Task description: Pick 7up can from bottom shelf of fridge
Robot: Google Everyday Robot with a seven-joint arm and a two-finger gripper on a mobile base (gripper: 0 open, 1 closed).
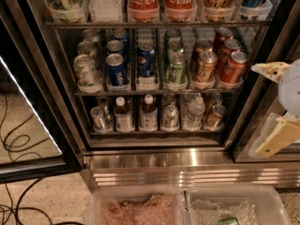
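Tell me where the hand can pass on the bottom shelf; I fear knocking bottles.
The hand hangs open right of the fridge. The bottom shelf is packed side to side; room only above the short cans, under the middle rack. The white-capped bottles nearly reach it.

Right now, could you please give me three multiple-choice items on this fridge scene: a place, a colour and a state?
1. Where is the gripper? A among the cans; B right, outside the fridge; C in the floor bins.
2. The right-end can on the bottom shelf is: A blue; B copper-orange; C white.
3. The 7up can is: A gripped; B tipped over; C upright on that shelf.
Key: B, it hangs open beside the right frame; B, its body looks copper; C, it stands untouched.
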